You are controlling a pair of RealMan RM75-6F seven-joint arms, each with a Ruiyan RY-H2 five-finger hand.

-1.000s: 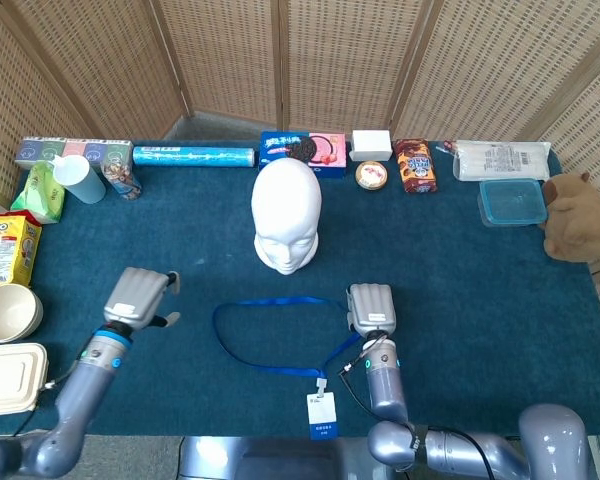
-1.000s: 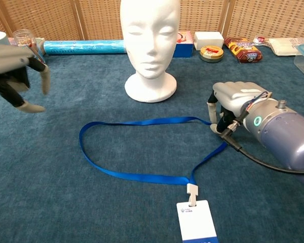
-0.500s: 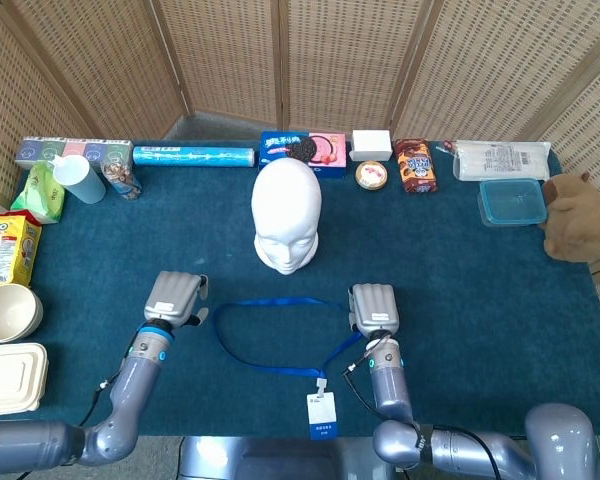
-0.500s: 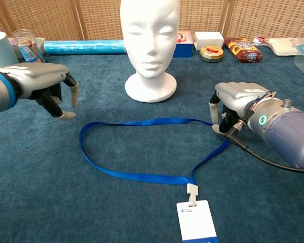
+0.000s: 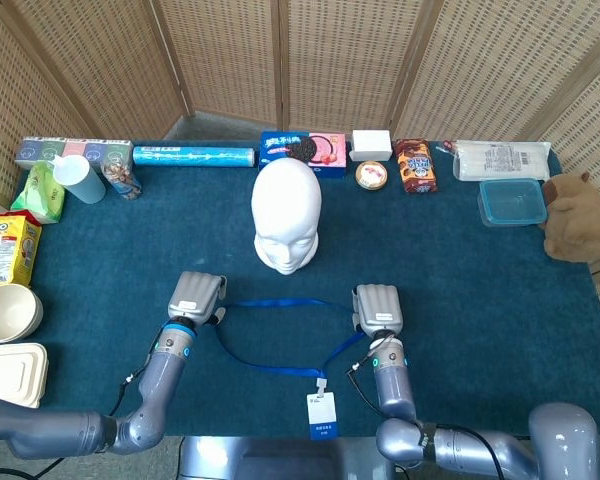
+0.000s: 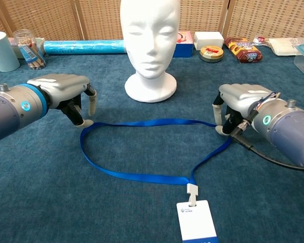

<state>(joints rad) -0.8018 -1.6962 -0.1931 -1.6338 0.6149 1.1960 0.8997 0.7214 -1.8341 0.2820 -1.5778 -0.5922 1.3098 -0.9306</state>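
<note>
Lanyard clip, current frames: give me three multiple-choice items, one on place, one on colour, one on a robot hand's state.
1. Where does the badge card lie?
A. At the strap's near end
B. Beside the foam head
C. In the lidded box

2. What colour is the lanyard strap?
A. Red
B. Blue
C. Yellow

3. How is the left robot hand?
A. Gripping the foam head
B. Holding a cup
C. Holding nothing, fingers apart, at the strap's left bend

Answers:
1 A: the card hangs off the clip nearest the camera, far from the foam head.
2 B: the loop on the table is blue.
3 C: its fingertips point down by the bend, and no strap is seen between them.
</note>
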